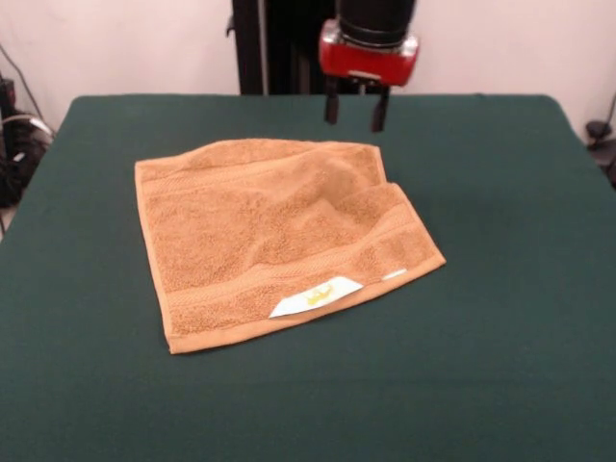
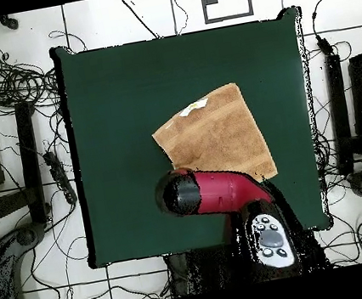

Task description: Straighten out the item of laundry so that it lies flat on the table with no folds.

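The orange-tan towel (image 1: 269,241) lies on the dark green table (image 1: 500,289), a little left of the middle. Its right part is folded over, with a ridge running near the far right corner. The white label with yellow print (image 1: 316,296) shows at the near edge. My gripper (image 1: 355,111) hangs open and empty just beyond the towel's far right corner, above the table. In the overhead view the towel (image 2: 217,137) lies right of the middle of the table (image 2: 117,107), and the red arm (image 2: 218,191) covers its lower left edge and hides the gripper.
The black pedestal (image 1: 279,43) stands at the table's far side. Cables and gear (image 2: 9,83) lie on the floor around the table, and more cables (image 1: 14,144) show at the left edge of the front view.
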{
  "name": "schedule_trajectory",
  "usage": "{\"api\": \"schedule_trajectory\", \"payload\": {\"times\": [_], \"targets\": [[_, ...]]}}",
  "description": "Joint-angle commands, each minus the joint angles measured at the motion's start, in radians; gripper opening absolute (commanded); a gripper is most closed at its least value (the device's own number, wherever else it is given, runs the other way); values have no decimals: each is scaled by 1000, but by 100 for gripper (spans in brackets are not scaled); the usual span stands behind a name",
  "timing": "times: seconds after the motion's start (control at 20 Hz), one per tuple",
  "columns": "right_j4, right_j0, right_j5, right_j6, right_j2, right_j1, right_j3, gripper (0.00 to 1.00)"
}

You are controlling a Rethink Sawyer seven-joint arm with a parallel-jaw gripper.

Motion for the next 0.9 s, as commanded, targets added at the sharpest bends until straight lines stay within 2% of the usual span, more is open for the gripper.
{"api": "schedule_trajectory", "payload": {"times": [0.05,0.2,0.45,0.6,0.9], "targets": [[95,77,97,214,71,90,-150,100],[118,106,67,234,55,156,-202,100],[153,140,-90,257,42,306,-279,100],[174,139,-158,248,51,382,-323,100],[202,124,-212,201,75,513,-432,100]]}}
